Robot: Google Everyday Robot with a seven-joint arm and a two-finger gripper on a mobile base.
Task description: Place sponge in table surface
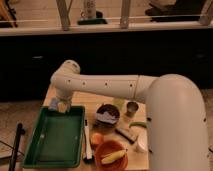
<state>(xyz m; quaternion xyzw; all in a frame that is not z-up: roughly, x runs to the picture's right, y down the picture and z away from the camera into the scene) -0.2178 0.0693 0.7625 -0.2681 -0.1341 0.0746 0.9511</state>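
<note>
Sponge (64, 105) at end effector (61, 106), over tray (54, 137) far edge.

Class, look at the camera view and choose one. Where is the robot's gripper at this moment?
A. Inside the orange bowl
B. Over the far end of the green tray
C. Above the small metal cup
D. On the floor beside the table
B: the gripper hangs at the green tray's far edge, with the pale sponge at its tip, well left of the orange bowl and metal cup.

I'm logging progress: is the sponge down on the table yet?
Not yet. The sponge hangs at the gripper, above the green tray's far rim.
</note>
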